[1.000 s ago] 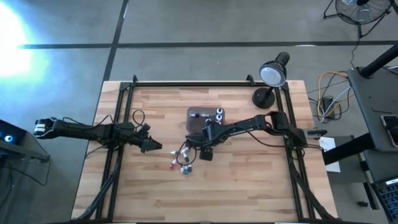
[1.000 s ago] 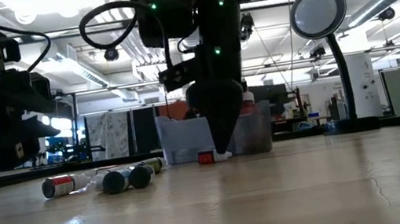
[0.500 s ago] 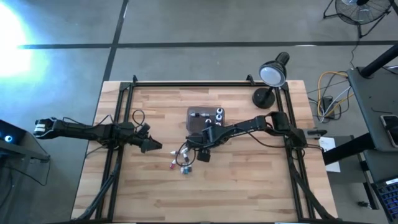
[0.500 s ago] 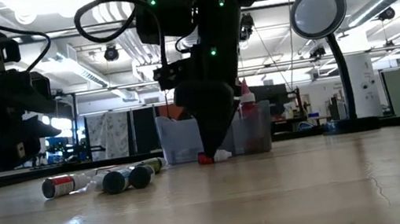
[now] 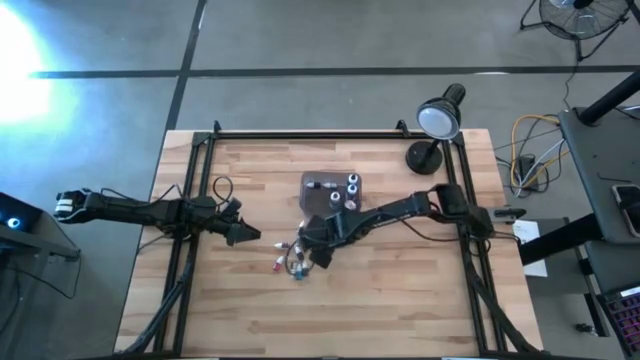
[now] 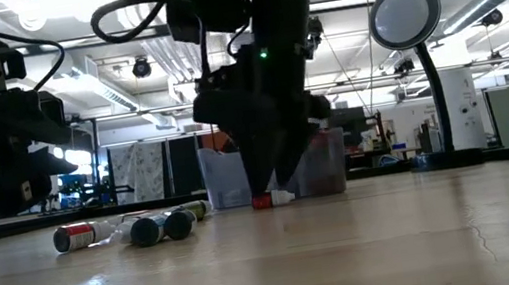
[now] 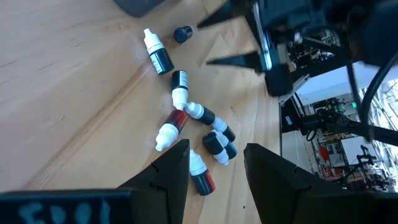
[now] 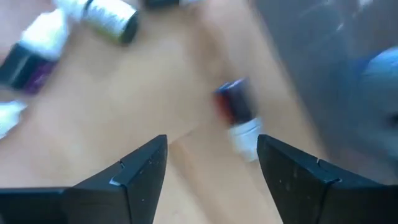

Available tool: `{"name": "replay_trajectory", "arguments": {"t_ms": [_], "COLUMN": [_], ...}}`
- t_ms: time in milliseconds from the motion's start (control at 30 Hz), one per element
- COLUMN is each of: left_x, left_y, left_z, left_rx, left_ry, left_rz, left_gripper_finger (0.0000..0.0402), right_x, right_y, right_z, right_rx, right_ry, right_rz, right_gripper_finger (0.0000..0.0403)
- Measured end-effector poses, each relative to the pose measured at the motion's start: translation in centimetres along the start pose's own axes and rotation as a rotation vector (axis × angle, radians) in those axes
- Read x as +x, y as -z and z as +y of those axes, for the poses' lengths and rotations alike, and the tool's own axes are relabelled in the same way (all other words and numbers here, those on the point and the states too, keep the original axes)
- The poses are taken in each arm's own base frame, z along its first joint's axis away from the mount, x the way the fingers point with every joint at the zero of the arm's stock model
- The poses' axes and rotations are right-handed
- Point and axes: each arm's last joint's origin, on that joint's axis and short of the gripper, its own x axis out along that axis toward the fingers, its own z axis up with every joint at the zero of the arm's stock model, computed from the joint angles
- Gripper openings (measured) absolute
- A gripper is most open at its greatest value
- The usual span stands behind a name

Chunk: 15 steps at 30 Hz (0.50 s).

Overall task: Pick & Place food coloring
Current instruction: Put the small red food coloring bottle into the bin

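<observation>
Several tiny food coloring bottles (image 5: pixel 290 262) lie on their sides on the wooden table, also seen in the left wrist view (image 7: pixel 186 118) and the low view (image 6: pixel 131 229). A red bottle with a white cap (image 8: pixel 239 115) lies alone beside the clear grey tray (image 5: pixel 315 200), on the table (image 6: pixel 271 199). More bottles stand in the tray. My right gripper (image 8: pixel 211 174) hangs open just above this red bottle (image 5: pixel 322 258), fingers pointing down. My left gripper (image 5: pixel 250 236) waits open to the left of the bottles (image 7: pixel 214 168).
A black desk lamp (image 5: pixel 440 120) stands at the table's far right corner (image 6: pixel 405 19). Black frame rails (image 5: pixel 190 190) run along the left, right and far edges. The tray wall (image 8: pixel 336 68) is close beside my right gripper. Bare wood lies toward the near edge.
My right gripper has moved from beside the tray toward the table's left and near edge, closer to the lying bottles, and has stayed low over the red bottle. My left arm has kept still.
</observation>
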Motion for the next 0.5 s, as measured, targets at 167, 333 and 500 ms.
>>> {"name": "replay_trajectory", "arguments": {"t_ms": [167,333,500], "left_x": [0.0,0.0,0.0], "left_y": [0.0,0.0,0.0], "left_z": [0.0,0.0,0.0], "left_rx": [0.000,-0.001,-0.003], "left_ry": [0.000,0.000,0.000], "left_rz": [0.000,0.000,0.000], "left_gripper_finger": [0.0131,0.0131,0.0131], "right_x": [-0.5,-1.6,-2.0], "right_y": [1.3,2.1,3.6], "right_z": [1.6,2.9,2.7], "right_rx": [0.107,0.141,0.451], "right_ry": [0.021,0.067,0.183], "right_rz": [-0.037,-0.119,-0.177], "right_gripper_finger": [0.0246,0.0238,0.0237]}}
